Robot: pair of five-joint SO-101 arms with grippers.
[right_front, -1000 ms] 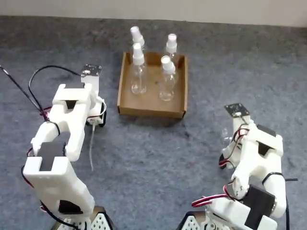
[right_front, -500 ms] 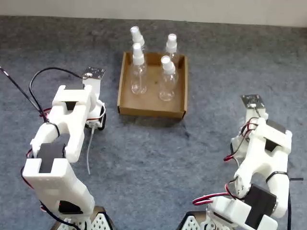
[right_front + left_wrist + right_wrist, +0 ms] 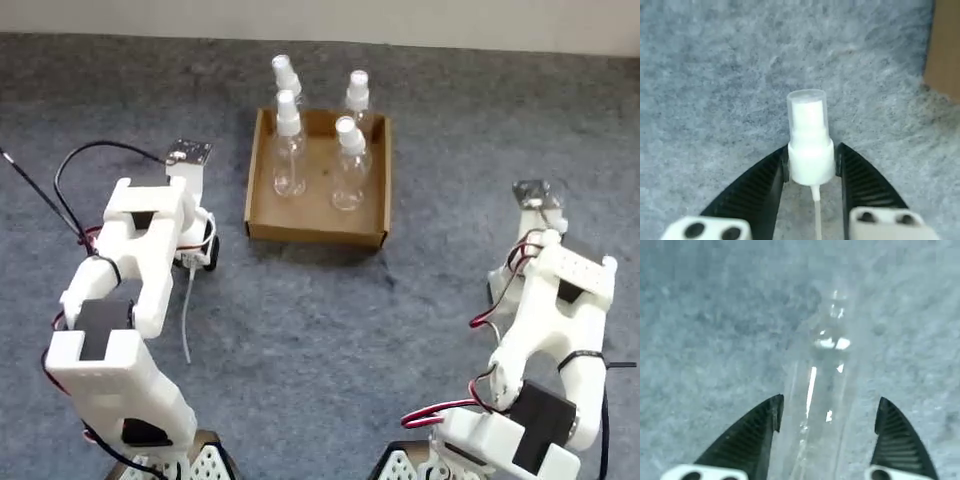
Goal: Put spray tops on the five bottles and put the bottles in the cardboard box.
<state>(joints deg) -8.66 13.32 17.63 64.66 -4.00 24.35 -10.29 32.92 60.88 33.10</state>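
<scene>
My left gripper (image 3: 811, 162) is opening around a white spray top (image 3: 810, 142). In the high view that spray top's thin tube (image 3: 187, 310) hangs below the left gripper (image 3: 196, 256), just left of the cardboard box (image 3: 316, 232). My right gripper (image 3: 830, 402) is open around a clear, uncapped bottle (image 3: 822, 375) that points away from it. Its jaws stand wide on either side of the bottle. The right arm (image 3: 548, 290) is at the table's right side. Several capped bottles stand at the box, one on the left (image 3: 290, 150) and one on the right (image 3: 348, 165) inside it.
Two more capped bottles, one left (image 3: 285, 75) and one right (image 3: 357, 92), stand at the box's far edge. Grey carpet (image 3: 330, 330) covers the table. A black cable (image 3: 70, 170) loops by the left arm. A box corner (image 3: 945, 50) lies close to the spray top.
The right arm has swung right and farther from the near edge, and the clear bottle left its spot with it. The left arm has barely shifted.
</scene>
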